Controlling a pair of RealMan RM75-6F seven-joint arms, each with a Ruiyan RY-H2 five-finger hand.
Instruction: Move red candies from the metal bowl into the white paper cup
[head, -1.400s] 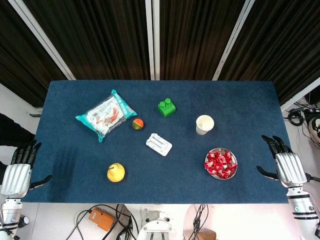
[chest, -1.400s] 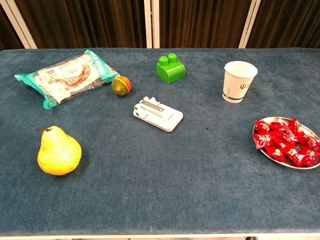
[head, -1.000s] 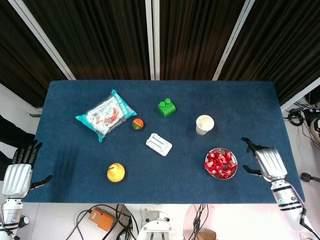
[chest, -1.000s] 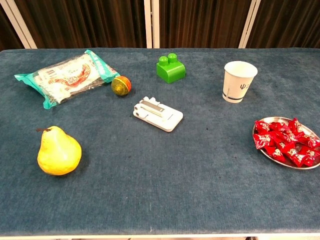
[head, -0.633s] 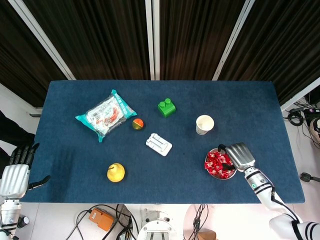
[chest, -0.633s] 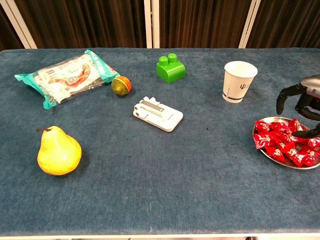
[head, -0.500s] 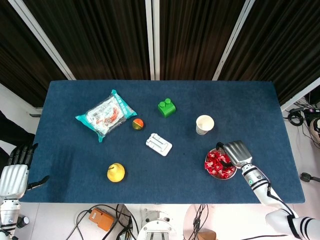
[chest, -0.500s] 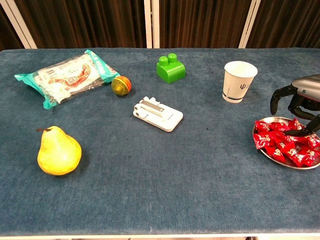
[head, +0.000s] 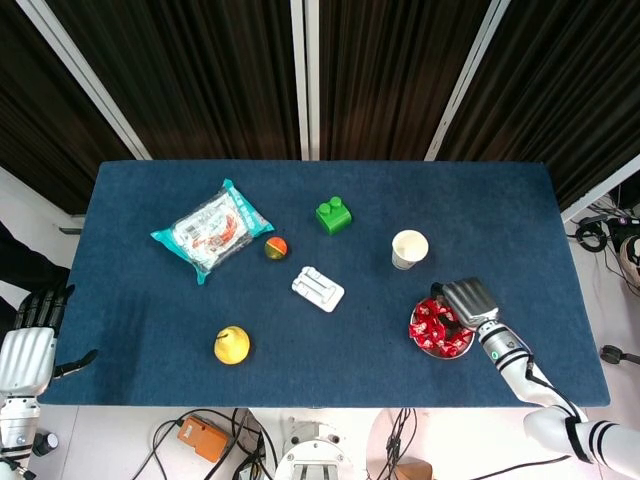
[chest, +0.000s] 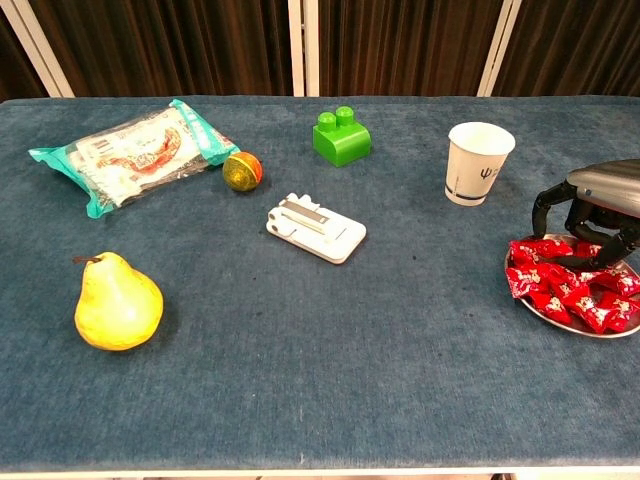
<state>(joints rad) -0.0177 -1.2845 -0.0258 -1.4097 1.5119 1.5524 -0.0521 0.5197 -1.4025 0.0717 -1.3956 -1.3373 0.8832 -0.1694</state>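
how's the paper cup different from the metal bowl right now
The white paper cup stands tall and upright; the metal bowl is low and wide. The cup shows no candy inside, while the bowl is heaped with red candies. The right hand reaches into the bowl, not the cup. Both sit on the table's right side.

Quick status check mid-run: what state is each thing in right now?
White paper cup: upright, nothing visible inside.
Metal bowl: full of red candies.
Right hand: fingers curled down onto the candies; grasp unclear.
Left hand: open, off the table.
Snack bag: sealed, lying flat.
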